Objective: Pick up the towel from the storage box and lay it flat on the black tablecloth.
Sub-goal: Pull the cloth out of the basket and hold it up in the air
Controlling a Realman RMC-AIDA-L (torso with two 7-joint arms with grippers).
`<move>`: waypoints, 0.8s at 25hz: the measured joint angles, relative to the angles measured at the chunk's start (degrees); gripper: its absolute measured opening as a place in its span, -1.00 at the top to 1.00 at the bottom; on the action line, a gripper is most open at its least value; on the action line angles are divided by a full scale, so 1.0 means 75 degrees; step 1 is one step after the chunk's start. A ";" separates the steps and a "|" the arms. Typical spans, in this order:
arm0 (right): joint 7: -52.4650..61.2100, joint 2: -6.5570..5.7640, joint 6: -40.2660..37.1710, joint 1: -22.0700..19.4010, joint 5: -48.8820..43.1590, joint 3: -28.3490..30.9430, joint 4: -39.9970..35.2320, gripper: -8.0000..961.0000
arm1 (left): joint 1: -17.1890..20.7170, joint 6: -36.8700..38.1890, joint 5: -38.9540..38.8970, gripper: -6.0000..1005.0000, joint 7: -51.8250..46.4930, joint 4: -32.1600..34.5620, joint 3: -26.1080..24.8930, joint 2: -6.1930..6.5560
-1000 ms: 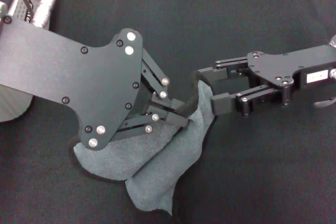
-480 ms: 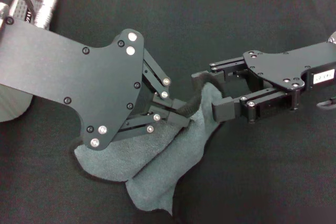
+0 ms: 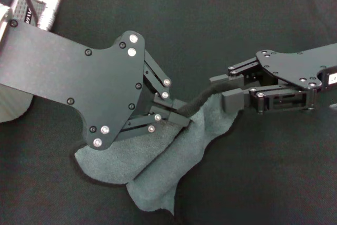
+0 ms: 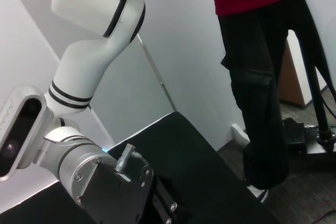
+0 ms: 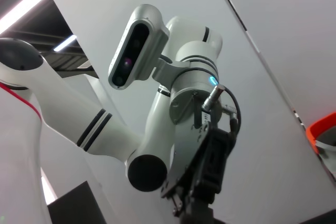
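**benchbot_L:** So right now my left claw (image 3: 181,118) is clamped on the black edging of the towel (image 3: 158,164), about mid-scene, and my right claw (image 3: 227,92) is closing on the same edge a bit further right. The towel's already on the black tablecloth (image 3: 221,30), bunched and folded over itself, grey-green face up, sagging toward the near side.

**gripgeek:** What's the worry?

**benchbot_L:** Mostly the fold. If I pull the two claws apart along one edge only, I reckon the near flap stays doubled under and it won't end up flat. The right grip also looks like it'll be just on the trim, so a hard tug could slip it out. And both fabrics look fuzzy, so dragging might ruck the tablecloth.

**gripgeek:** Count check?

**benchbot_L:** One towel, one tablecloth, two claws. There's a pale bit at the far-left edge that might be the storage box (image 3: 13,106), but my own arm hides most of it, so can't say for sure.
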 joint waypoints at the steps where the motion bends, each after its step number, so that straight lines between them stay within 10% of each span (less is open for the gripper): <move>1: 0.0000 -0.0011 0.0022 -0.0021 0.0000 0.0000 0.0008 0.21 | 0.0001 -0.0004 0.0001 0.89 0.0000 0.0012 -0.0004 0.0000; 20: -0.0248 -0.0011 0.0326 -0.0124 -0.0087 -0.0068 0.0081 0.49 | 0.0025 -0.0034 -0.0008 0.89 0.0012 0.0013 -0.0059 -0.0008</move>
